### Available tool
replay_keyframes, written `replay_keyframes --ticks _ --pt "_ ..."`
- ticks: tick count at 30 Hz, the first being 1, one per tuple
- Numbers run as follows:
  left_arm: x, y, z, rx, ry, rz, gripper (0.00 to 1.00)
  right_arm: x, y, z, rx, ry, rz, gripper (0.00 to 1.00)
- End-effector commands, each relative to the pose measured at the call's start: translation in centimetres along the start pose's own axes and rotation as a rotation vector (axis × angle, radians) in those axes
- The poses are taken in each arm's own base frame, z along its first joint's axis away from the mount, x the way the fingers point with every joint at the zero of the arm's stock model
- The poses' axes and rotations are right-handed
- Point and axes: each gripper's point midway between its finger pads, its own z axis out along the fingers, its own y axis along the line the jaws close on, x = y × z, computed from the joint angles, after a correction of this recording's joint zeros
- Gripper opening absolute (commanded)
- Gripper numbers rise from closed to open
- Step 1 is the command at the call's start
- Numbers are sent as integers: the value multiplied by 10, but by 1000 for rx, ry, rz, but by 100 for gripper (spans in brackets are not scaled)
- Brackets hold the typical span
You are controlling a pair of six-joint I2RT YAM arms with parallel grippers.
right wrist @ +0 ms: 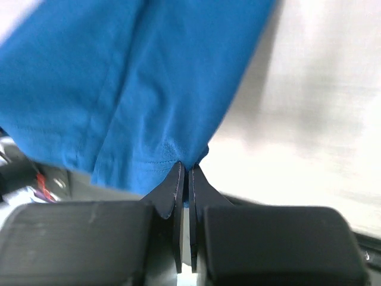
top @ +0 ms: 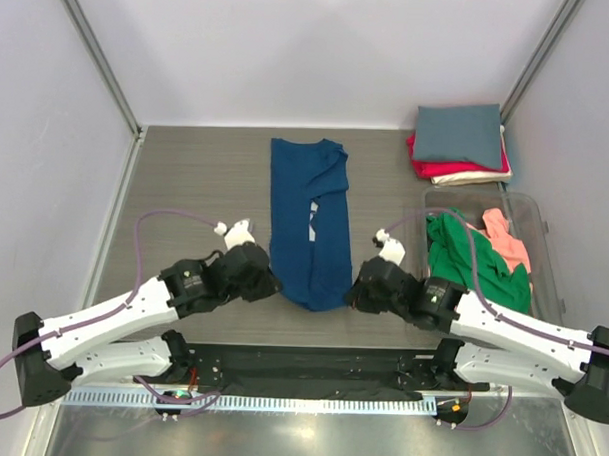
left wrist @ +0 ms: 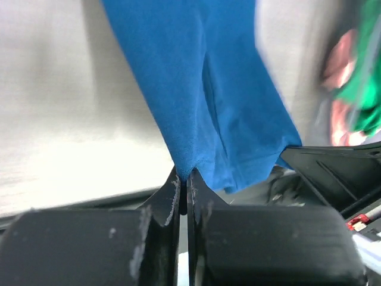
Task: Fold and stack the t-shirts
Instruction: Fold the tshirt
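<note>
left tool (left wrist: 186, 176), right tool (right wrist: 186, 169) clamped on blue t-shirt (top: 307, 223) hem corners; cross-fold starting; you'd lift both evenly toward collar.

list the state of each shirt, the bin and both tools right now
blue t-shirt: folded into a long strip, near end lifted off the table
left tool: shut on the blue t-shirt's near left corner
right tool: shut on its near right corner
grey t-shirt: folded, on top of the red one
red t-shirt: folded, under the grey
cream t-shirt: folded, lowest
green t-shirt: crumpled in the bin
pink t-shirt: crumpled in the bin
bin: open
</note>
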Motion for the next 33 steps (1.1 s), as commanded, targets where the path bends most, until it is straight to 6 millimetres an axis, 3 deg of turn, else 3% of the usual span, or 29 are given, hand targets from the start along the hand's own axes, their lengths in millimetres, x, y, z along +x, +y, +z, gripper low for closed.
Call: replay_keyframes --ticks 1,2,3,5,6,7,8,9,11,13,18,24,33 --pt "-38 13 2 -130 -73 108 0 -54 4 -9 68 -114 -78 1" --pt "-49 3 -1 -106 -74 107 0 -62 6 -9 70 -112 -86 1" --pt "-59 -4 2 -86 -82 127 0 -85 5 -7 99 -139 -107 1" --pt "-81 -2 15 -104 -89 104 0 -108 6 -5 119 -171 -127 1" --pt "-90 -11 17 -79 -85 98 0 -114 4 4 142 -155 -140 1" --pt "-101 -6 28 -104 -81 106 0 -135 8 2 141 -185 -156 1" --pt "-111 -12 25 -88 -101 107 0 -142 7 7 154 -184 -163 1" --pt "-117 -16 34 -99 -85 114 0 -145 5 17 175 -158 -174 1" --pt "-128 -11 52 -129 -61 131 0 -169 4 23 186 -176 -179 1" --pt "-142 -16 60 -125 -54 132 0 -184 4 36 179 -170 -165 1" --pt "-162 -12 91 -149 -9 122 0 -206 3 63 174 -138 -178 1" --pt "-186 -12 112 -162 -2 118 0 -224 -8 96 179 -97 -168 1" --pt "-203 4 153 -205 44 98 0 -250 -19 134 171 -55 -153 1"
